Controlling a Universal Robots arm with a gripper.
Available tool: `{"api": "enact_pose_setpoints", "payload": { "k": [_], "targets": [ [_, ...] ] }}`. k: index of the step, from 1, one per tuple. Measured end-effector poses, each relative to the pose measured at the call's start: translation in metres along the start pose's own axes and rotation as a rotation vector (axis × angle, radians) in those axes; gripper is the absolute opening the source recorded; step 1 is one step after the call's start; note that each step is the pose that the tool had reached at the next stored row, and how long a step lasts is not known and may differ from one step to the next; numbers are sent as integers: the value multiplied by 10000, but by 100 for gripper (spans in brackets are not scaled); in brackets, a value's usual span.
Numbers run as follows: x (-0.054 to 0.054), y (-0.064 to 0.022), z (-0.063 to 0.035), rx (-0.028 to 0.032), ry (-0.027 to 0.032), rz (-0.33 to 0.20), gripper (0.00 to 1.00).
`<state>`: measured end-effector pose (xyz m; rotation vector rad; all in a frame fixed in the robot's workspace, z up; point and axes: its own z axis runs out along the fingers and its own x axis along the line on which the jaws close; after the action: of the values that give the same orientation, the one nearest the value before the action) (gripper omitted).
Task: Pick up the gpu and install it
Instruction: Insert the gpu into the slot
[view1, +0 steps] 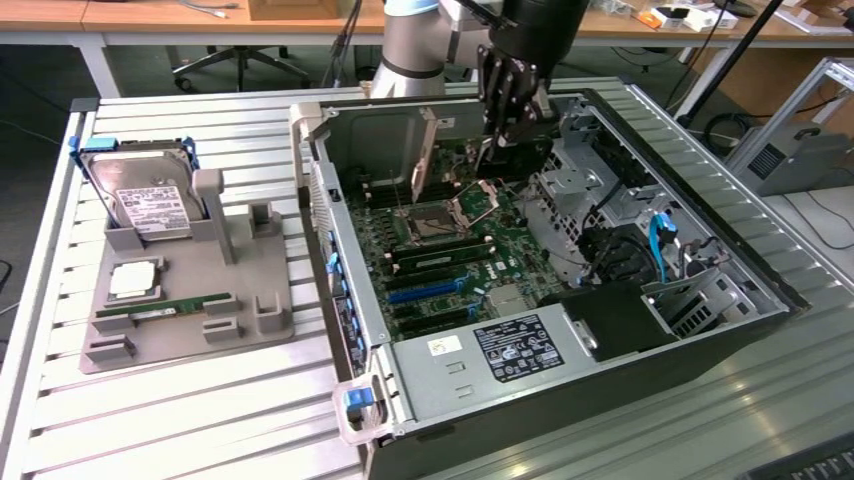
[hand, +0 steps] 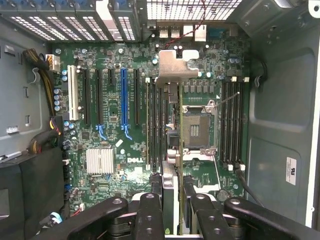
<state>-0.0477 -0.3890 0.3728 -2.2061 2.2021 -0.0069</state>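
Silvery-edged gpu (hand: 175, 70) is seen edge-on, pinched between the fingers (hand: 150, 210) of the gripper (hand: 172, 195), held over the green Dell motherboard (hand: 115, 145), just beside the CPU socket (hand: 196, 131), inside the open computer case (hand: 280, 100).

gpu (hand: 171, 140): thin dark card, silvery metal bracket at one end, held edge-on, upright above motherboard (hand: 115, 150).

The claw (hand: 171, 202) hides the held end of the edge-on gpu (hand: 170, 170).
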Motion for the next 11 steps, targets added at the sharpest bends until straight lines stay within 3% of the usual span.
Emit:
{"api": "enact_pose_setpoints", "payload": {
  "k": [11],
  "targets": [
    [3,0,21,0,0,1,27]
  ]
}}
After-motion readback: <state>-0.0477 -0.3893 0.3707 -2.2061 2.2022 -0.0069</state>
